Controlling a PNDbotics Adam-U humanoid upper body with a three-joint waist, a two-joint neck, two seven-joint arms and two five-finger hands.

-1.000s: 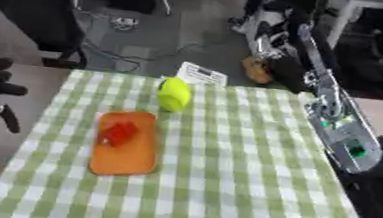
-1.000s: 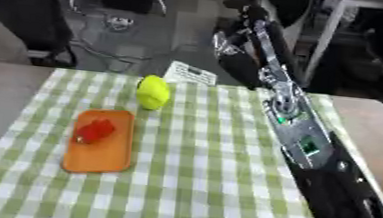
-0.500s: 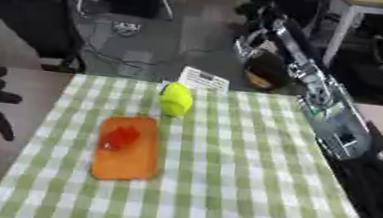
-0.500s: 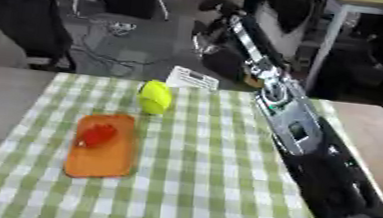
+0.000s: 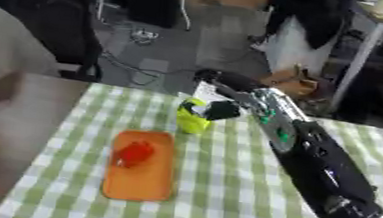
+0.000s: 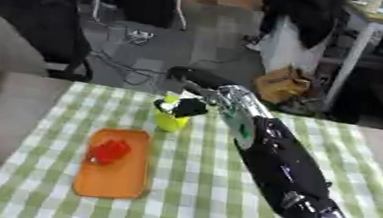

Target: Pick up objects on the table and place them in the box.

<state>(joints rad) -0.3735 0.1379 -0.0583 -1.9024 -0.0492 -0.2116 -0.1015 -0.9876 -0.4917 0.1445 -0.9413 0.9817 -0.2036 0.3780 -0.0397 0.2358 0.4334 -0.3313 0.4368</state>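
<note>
My feed is soft and smeared all over, worst along the right arm, whose edges streak. Light is even and moderate on the worktop, with no glare; the room beyond its far edge sits dimmer and blurred.

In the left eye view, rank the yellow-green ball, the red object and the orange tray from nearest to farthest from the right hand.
1. Yellow-green ball: at the right hand, just to its left.
2. Red object: lower left, lying on the tray.
3. Orange rectangular tray: its middle lies farthest; its top edge is about level with the red object.
</note>
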